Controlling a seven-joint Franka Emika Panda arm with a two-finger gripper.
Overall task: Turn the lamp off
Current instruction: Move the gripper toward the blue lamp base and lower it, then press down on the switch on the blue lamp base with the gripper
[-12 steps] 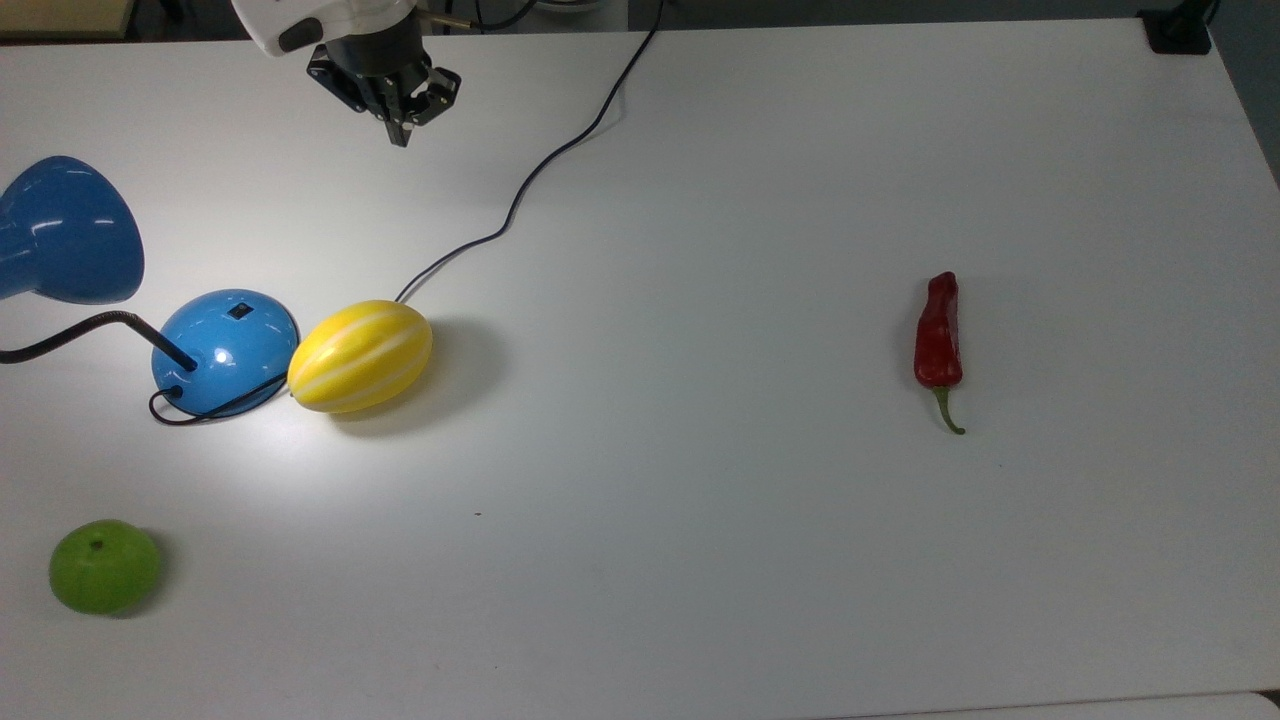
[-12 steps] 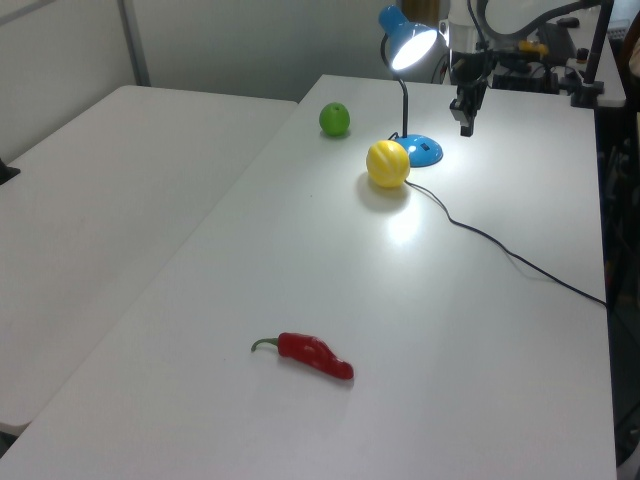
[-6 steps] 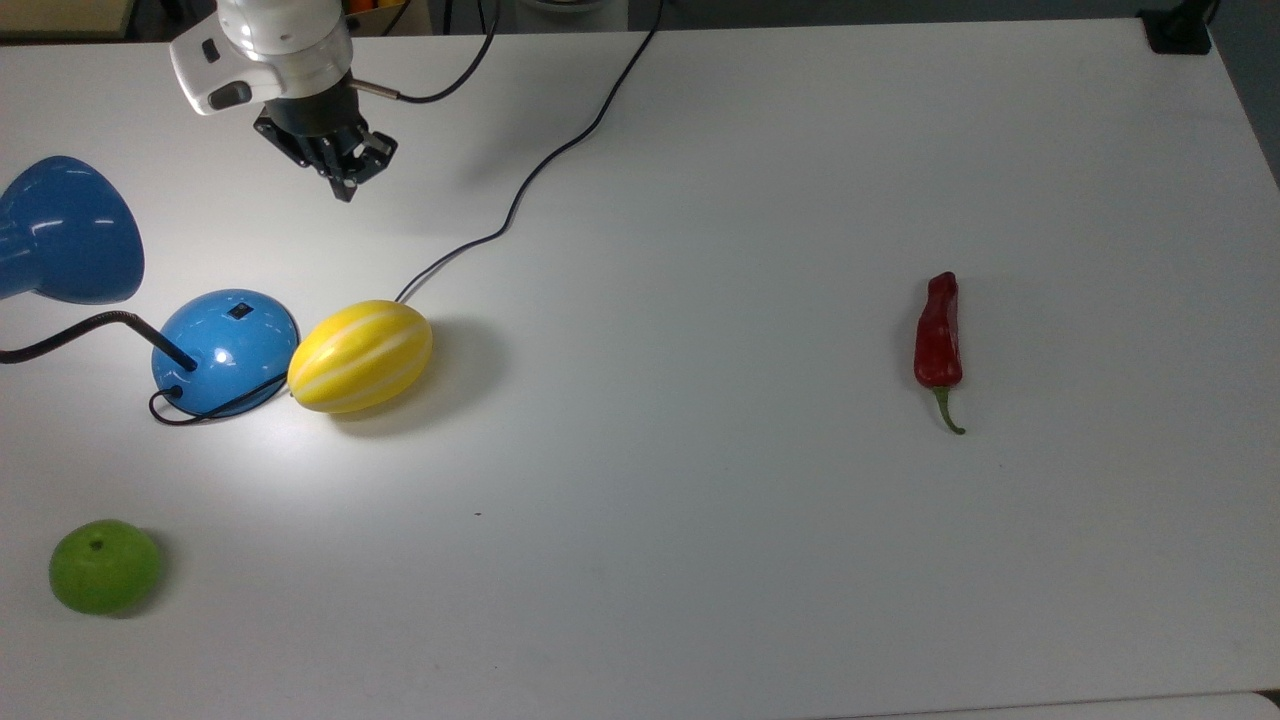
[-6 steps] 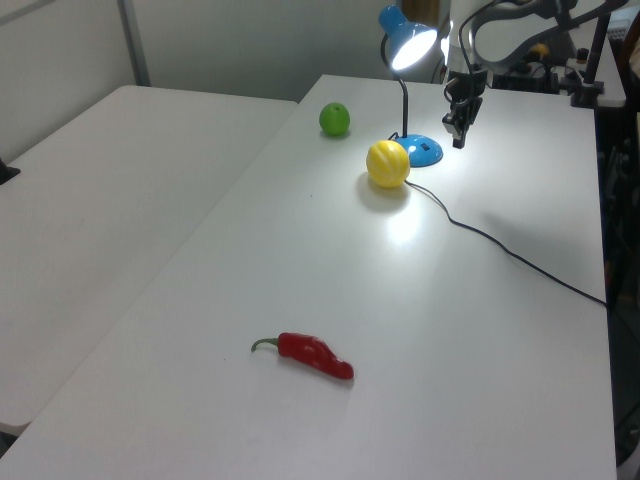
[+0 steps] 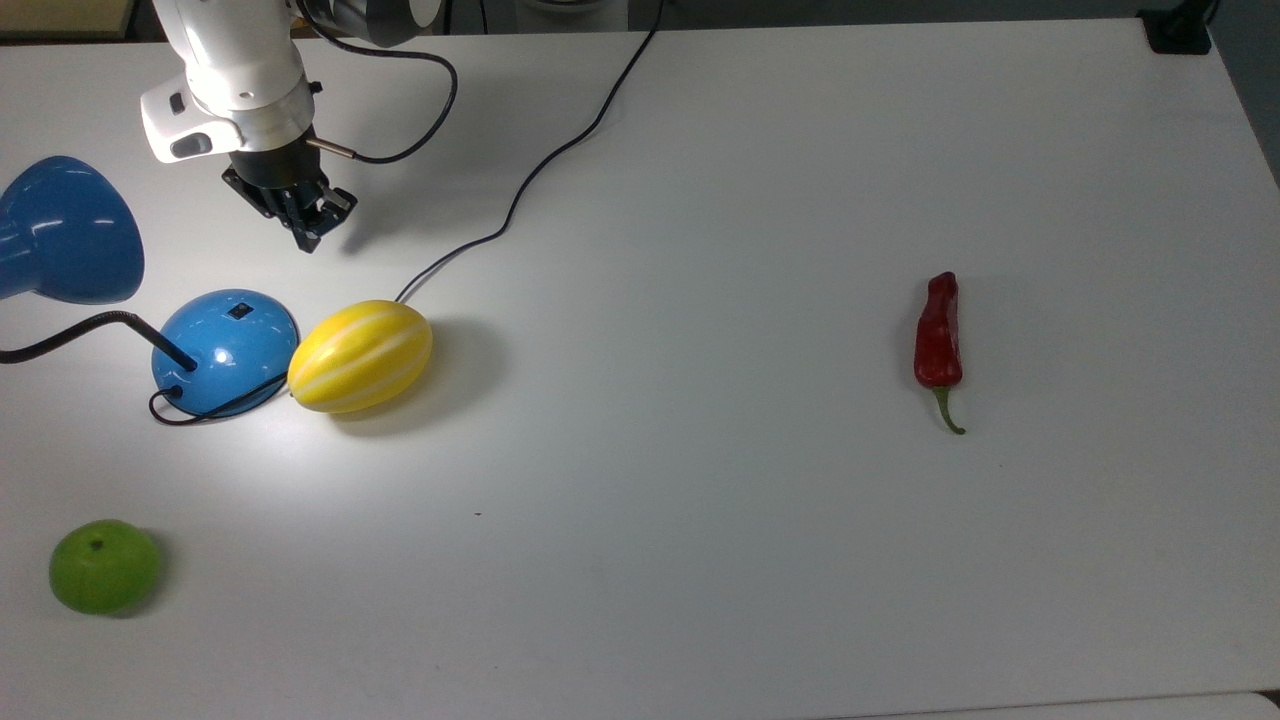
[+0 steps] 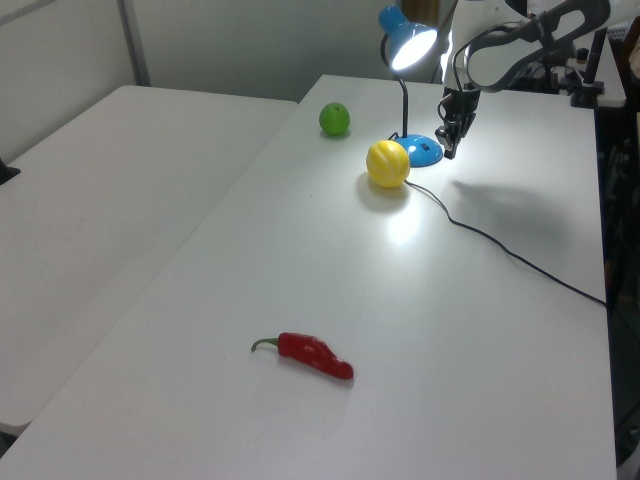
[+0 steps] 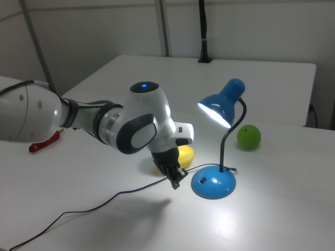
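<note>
Tool (image 5: 310,240) fingers closed, empty, hovering just beside lamp (image 5: 228,348) base (bulb lit); melon (image 5: 360,356) near, desk (image 5: 700,550) below.

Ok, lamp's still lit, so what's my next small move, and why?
Probably ease the tool toward the black switch on the lamp base. In the top view it sits just above and right of the dome, apart from it, and the shade glows.

Two white tables (image 6: 130,200) side by side before pale wall panels (image 7: 104,31)
</note>
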